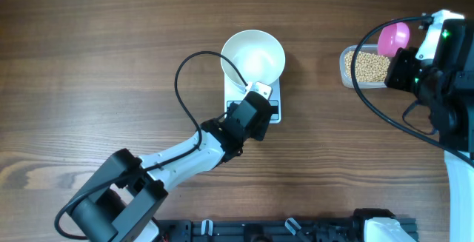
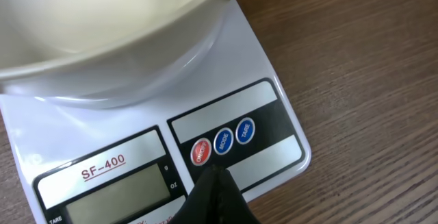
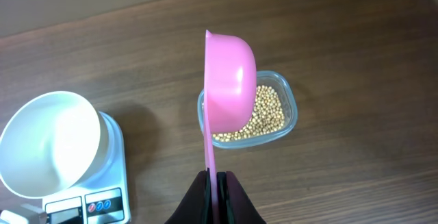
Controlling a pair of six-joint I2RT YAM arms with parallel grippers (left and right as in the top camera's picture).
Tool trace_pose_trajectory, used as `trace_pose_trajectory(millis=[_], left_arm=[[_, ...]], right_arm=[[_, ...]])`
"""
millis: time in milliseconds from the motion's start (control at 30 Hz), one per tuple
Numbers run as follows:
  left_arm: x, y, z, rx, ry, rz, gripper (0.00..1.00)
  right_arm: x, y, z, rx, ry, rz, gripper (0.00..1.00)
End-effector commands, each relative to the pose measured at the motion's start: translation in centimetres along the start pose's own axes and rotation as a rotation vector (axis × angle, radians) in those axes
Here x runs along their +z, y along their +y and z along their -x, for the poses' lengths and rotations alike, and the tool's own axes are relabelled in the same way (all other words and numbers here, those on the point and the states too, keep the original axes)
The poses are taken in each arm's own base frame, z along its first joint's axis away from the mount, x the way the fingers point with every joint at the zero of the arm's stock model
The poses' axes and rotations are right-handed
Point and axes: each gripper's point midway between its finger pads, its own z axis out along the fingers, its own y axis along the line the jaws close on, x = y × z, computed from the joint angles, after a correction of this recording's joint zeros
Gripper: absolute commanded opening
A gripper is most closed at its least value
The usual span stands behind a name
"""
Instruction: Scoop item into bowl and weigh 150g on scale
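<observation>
Gently push your shut left pincer (image 2: 215,177) straight onto the red button (image 2: 200,152) of the scale (image 2: 256,63). The empty bowl (image 1: 252,55) sits there; your right pincer (image 3: 217,183) holds the scoop (image 3: 229,80) above the beans (image 3: 268,114).

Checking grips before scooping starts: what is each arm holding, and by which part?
The right gripper clamps the pink scoop by its handle. The left gripper, shut, holds nothing.
</observation>
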Motion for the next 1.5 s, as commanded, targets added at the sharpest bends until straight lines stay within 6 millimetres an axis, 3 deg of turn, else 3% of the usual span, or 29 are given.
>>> trace_pose_trajectory(millis=[0, 500, 1100, 1467], left_arm=[[0.6, 0.1, -0.5, 0.019, 0.009, 0.014, 0.04], [2.1, 0.2, -1.4, 0.021, 0.026, 0.02, 0.04], [2.1, 0.8, 0.3, 0.01, -0.048, 0.062, 0.04], [2.1, 0.8, 0.3, 0.005, -0.047, 0.062, 0.04]], right_arm=[[-0.9, 0.1, 0.5, -0.017, -0.023, 0.015, 0.04], [-0.9, 0.2, 0.3, -0.018, -0.014, 0.021, 0.04], [-0.9, 0.2, 0.3, -0.042, -0.014, 0.021, 0.04], [-0.9, 0.2, -0.5, -0.044, 0.018, 0.024, 0.04]])
